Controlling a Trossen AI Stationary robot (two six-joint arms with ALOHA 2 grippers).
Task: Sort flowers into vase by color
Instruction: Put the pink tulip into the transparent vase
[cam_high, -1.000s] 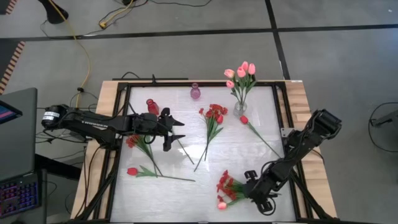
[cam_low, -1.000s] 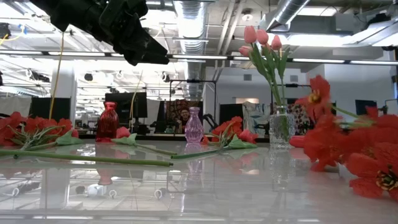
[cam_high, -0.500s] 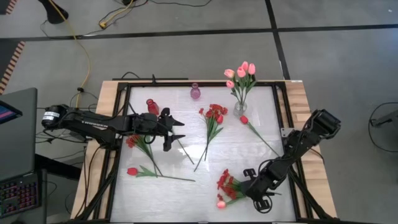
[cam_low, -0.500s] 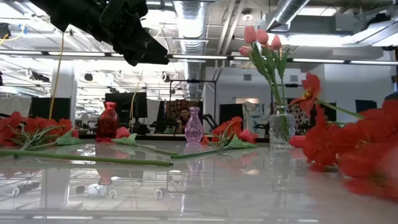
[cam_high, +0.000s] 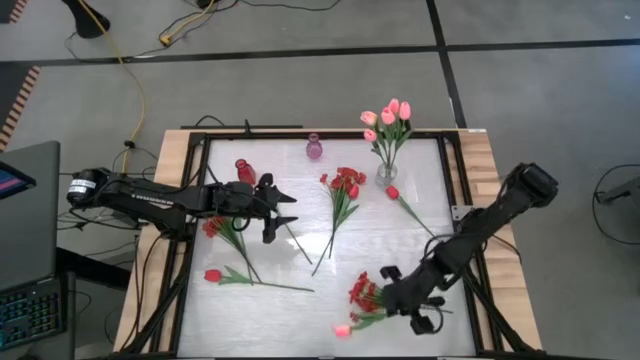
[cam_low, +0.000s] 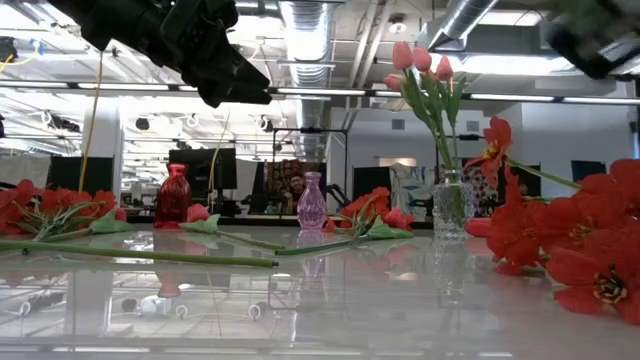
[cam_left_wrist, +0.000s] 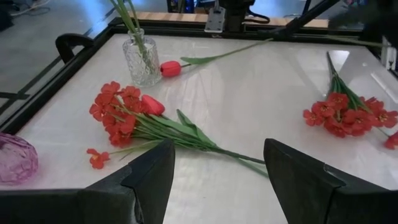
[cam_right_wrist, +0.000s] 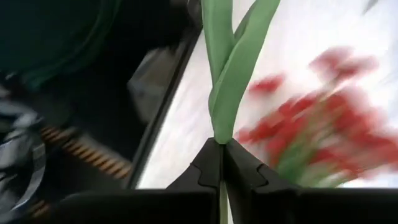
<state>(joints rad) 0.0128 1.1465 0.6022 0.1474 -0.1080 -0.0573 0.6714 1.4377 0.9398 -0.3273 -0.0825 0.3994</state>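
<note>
Low in the high view, right of centre, your right end effector (cam_high: 400, 296) is pinched shut on the green stem of a pink tulip (cam_high: 343, 329), whose bud trails toward the lower left beside a red blossom spray (cam_high: 362, 295). Far off at upper centre stands the glass vase of pink tulips (cam_high: 386, 172). Your left end effector (cam_high: 285, 208) hangs spread, empty.
</note>
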